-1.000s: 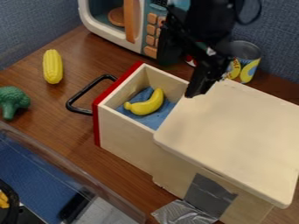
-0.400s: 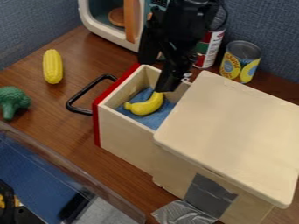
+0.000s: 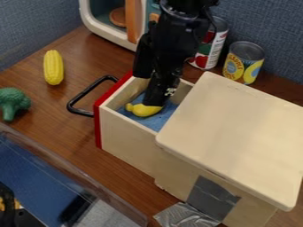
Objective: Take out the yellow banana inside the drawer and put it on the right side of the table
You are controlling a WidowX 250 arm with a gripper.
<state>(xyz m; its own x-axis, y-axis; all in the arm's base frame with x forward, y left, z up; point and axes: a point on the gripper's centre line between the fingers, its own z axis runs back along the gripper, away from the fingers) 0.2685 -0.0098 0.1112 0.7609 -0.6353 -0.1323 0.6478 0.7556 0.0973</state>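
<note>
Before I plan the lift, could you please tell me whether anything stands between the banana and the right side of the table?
Yes: the walls of the open drawer surround the yellow banana, and the wooden cabinet stands beyond them toward the view's right. The banana would probably need lifting clear of both.

The banana (image 3: 142, 110) is yellow, the cloth (image 3: 161, 120) beneath it blue. The drawer (image 3: 127, 137) is pale cream with a red front (image 3: 98, 128) and black handle (image 3: 87, 92); the pincer (image 3: 147, 91) is black. Upper left, the corn (image 3: 53, 67) is yellow; far left, the broccoli (image 3: 13, 101) is dark green. The bench (image 3: 53, 115) is brown, streaked with darker grain. Upper right, the wall (image 3: 269, 22) is mottled grey-blue.
</note>
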